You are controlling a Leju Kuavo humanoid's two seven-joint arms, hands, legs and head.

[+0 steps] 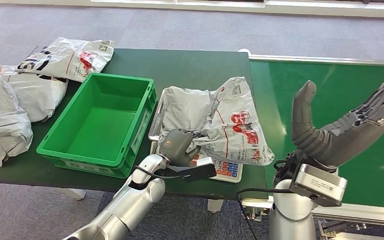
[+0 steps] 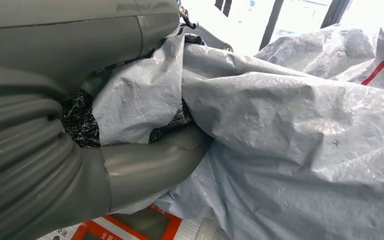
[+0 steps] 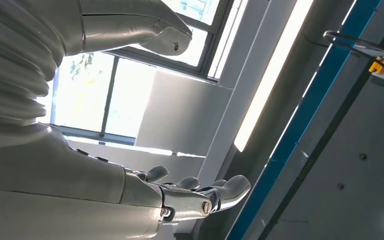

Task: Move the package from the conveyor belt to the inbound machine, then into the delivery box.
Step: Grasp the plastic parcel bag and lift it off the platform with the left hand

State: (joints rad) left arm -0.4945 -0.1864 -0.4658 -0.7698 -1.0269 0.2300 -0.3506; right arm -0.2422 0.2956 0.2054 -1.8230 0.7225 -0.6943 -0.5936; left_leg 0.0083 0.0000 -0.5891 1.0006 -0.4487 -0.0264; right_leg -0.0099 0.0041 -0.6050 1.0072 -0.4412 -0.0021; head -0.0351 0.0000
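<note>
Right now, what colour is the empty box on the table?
Green; the box shows best in the head view.

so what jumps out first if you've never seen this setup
The left hand grips a crumpled grey package lying on the scale at the table's front edge. Beside it to the left sits an empty green box, with more grey packages heaped past that. The right hand is raised, open and palm up, over the green belt.
</note>
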